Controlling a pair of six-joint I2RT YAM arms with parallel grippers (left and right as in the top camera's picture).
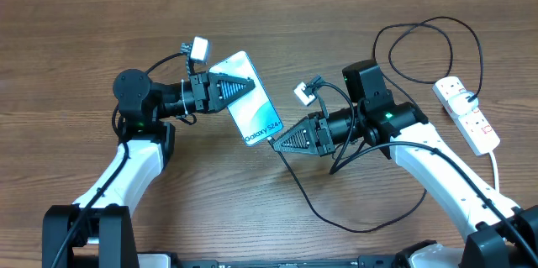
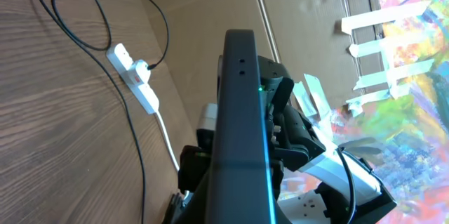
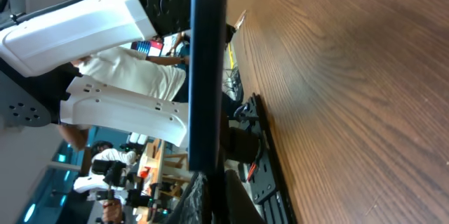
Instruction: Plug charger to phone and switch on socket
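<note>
Between the closed jaws of the left gripper (image 1: 250, 86) sits the upper end of the phone (image 1: 256, 112), held near the middle of the table with its light blue screen facing up. At the phone's lower edge, the right gripper (image 1: 278, 143) has its jaws pinched together on the plug of the charger (image 1: 336, 221). That thin black cable loops across the wooden table (image 1: 84, 58) to the white socket (image 1: 467, 114) at the far right, passing under the right arm

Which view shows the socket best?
Overhead: the whole socket lies flat at the table's right side, its red switches visible. The left wrist view shows the socket slanted, without switch detail. The right wrist view misses it.
</note>
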